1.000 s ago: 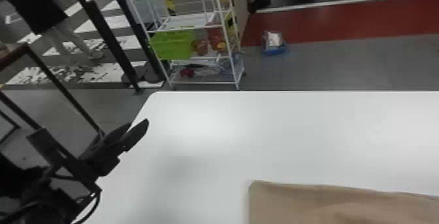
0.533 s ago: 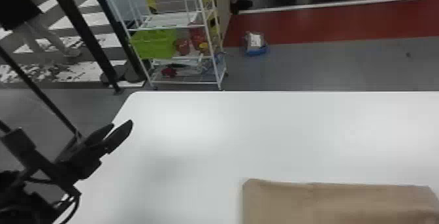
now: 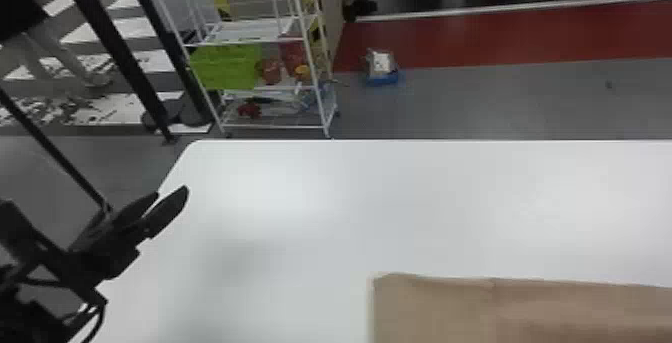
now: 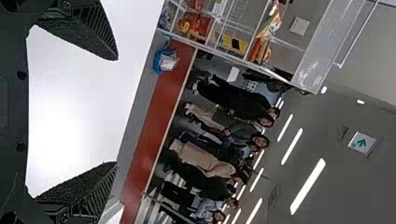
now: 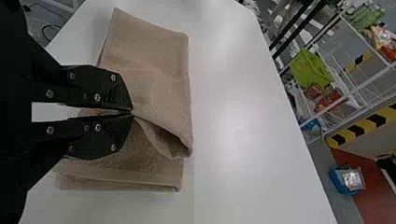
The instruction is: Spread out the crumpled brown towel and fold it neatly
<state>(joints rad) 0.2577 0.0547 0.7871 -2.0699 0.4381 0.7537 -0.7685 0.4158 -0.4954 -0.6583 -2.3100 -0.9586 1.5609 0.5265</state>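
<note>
black fingertips pressed together, the right pincer [image 5: 132,111] has a pinch of the brown towel [image 5: 156,88] caught at its tips, so the cloth puckers there and lifts into a small hollow at the nearby fold. the cloth looks light, soft and limp, with enough nap that it shouldn't slip much; it won't break, but it will sag and rumple wherever nothing holds it. layers lie stacked under the pinch, so a deep bite would likely drag the lower ones along. better to take just the top flap, close to a corner, and draw it out low and slow, then press the ridge flat. a single hold in mid-edge, like this one, will tend to leave a pucker. the towel lies on the white table [image 3: 310,227], toward the robot's side. over by the table's left edge, away from the cloth, the left pincer [image 4: 115,111] is spread wide and empty.
</note>
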